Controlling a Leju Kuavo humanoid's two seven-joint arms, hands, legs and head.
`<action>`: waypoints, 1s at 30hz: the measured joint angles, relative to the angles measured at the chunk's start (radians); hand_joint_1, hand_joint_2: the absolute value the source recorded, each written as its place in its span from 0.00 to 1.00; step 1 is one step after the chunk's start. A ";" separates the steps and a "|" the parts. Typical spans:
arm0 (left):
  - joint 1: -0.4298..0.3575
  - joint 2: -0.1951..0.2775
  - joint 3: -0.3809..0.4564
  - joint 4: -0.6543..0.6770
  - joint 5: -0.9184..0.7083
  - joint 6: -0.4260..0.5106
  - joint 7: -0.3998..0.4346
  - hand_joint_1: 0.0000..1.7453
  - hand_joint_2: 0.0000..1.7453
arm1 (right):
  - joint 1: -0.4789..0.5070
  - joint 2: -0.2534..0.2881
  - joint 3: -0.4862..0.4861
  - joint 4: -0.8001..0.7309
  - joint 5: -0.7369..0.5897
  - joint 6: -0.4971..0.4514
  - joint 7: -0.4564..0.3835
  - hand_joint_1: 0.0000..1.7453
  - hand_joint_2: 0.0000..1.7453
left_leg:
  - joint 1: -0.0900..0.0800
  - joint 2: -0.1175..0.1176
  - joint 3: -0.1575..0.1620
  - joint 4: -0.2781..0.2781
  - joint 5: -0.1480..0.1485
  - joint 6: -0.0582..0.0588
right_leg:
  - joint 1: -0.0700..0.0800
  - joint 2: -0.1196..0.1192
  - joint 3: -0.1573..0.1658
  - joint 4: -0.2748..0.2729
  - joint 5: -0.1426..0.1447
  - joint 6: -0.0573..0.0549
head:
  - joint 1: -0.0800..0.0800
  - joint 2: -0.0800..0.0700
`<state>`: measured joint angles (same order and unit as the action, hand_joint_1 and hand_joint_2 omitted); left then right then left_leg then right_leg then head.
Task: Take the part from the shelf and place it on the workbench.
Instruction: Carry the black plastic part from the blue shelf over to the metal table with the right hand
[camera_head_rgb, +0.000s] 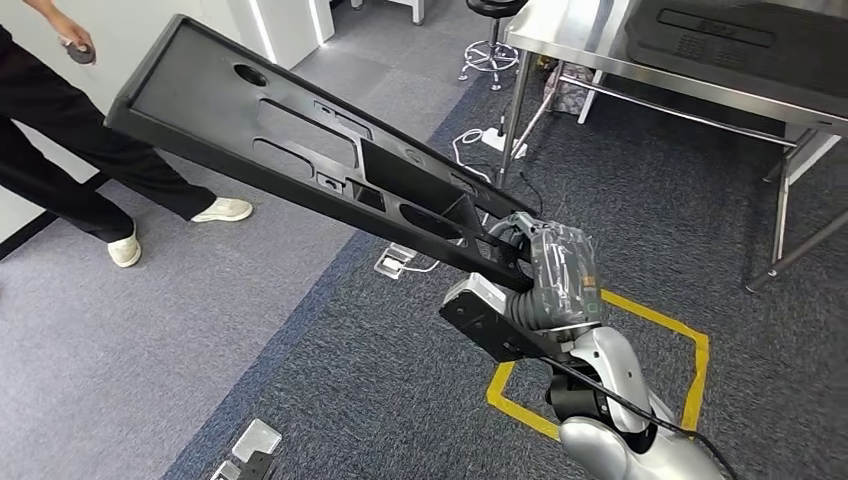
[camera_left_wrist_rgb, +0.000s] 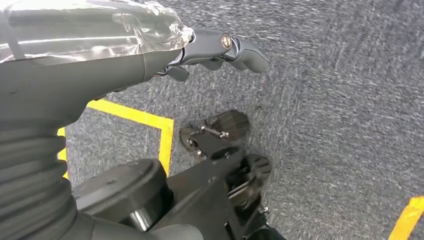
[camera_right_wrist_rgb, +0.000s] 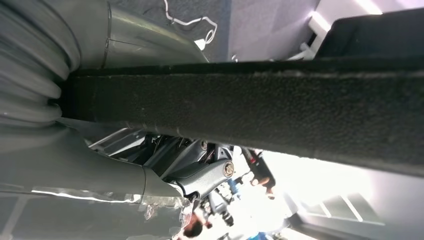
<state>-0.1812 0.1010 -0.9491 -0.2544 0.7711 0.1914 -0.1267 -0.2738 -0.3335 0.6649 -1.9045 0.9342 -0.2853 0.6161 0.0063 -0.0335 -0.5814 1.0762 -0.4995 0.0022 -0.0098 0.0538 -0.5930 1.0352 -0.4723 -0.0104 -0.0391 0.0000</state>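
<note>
Stainless steel workbench (camera_head_rgb: 600, 60) stands ahead, well apart. The long black moulded panel (camera_head_rgb: 290, 130) is carried aloft, tilted, cantilevered from one end, probably to clear the floor in transit. Right hand (camera_head_rgb: 550, 270) grips the panel's near end, fingers wrapped around it. Left hand (camera_left_wrist_rgb: 220, 47) hangs over carpet, holding nothing, fingers extended.
</note>
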 joint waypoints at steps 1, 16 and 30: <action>0.000 0.000 0.000 0.000 0.000 0.001 0.000 0.00 1.00 | -0.002 0.000 0.000 0.000 0.000 0.000 0.000 1.00 1.00 | -0.002 -0.012 0.014 -0.036 0.009 0.003 | -0.001 0.007 -0.002 0.000 0.002 0.003 | -0.001 0.000; -0.002 -0.001 0.008 -0.002 -0.001 0.006 -0.003 0.00 1.00 | -0.016 0.002 0.000 0.006 -0.002 -0.002 -0.002 1.00 1.00 | 0.000 0.084 0.014 -0.052 0.013 0.010 | -0.008 -0.086 0.001 0.015 -0.011 0.041 | 0.053 0.000; -0.009 -0.001 0.008 -0.003 -0.009 0.005 0.006 0.00 1.00 | -0.025 0.002 0.000 0.010 -0.003 -0.004 -0.007 1.00 1.00 | 0.005 0.009 -0.019 0.033 -0.006 -0.012 | -0.006 -0.001 0.002 -0.003 0.001 0.001 | -0.005 0.000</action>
<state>-0.1903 0.1004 -0.9407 -0.2571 0.7622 0.1965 -0.1208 -0.2993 -0.3310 0.6649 -1.8947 0.9308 -0.2893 0.6092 0.0110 -0.0247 -0.6003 1.1095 -0.5055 -0.0096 -0.0154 0.0527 -0.5914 1.0322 -0.4711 -0.0099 -0.0441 0.0000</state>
